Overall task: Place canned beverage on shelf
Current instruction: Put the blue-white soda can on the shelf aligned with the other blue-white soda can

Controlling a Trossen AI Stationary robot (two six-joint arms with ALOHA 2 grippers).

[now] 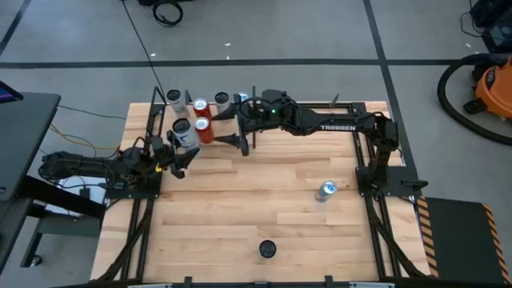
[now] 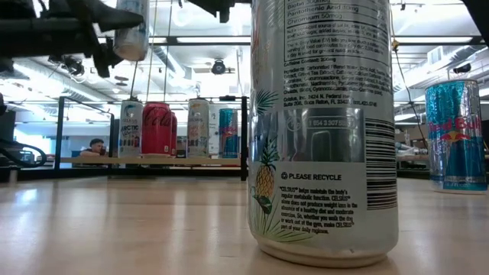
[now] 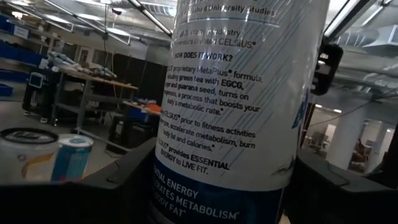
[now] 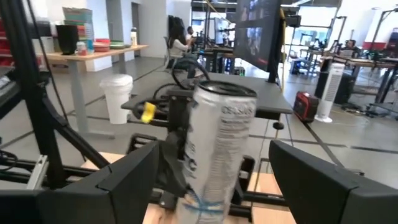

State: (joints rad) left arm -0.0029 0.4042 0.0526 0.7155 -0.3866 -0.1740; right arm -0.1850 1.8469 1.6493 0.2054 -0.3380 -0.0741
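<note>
High view, looking straight down on a wooden table (image 1: 240, 216): at the left edge the left arm lies along the table, and its left gripper (image 1: 181, 154) is clamped on a white and blue can (image 1: 182, 131), held upright above the tabletop just in front of the shelf (image 1: 210, 120). In the left wrist view that can (image 3: 239, 106) fills the space between the two dark fingers (image 3: 124, 180), which press against its sides. The low view shows it (image 2: 131, 29) raised in the air, higher than the row of cans on the shelf board (image 2: 164, 160).

The shelf sits at the far edge of the table, left of centre. On it stand a pale can (image 2: 131, 128), two red cans (image 2: 157, 128), another pale can (image 2: 198, 127) and a blue can (image 2: 228, 132), side by side.

Right of the shelf, the right arm reaches in from the right side. Its right gripper (image 1: 244, 128) is spread wide and holds nothing, hovering just beside the held can; in the right wrist view the can (image 4: 214, 149) stands between and beyond its parted fingers (image 4: 130, 180), apart from them.

Farther right, a blue and silver can (image 1: 327, 190) stands alone on the tabletop. Near the front edge, at centre, stands a can with a pineapple picture (image 2: 325, 130), seen from above as a dark-topped round (image 1: 267, 250).
</note>
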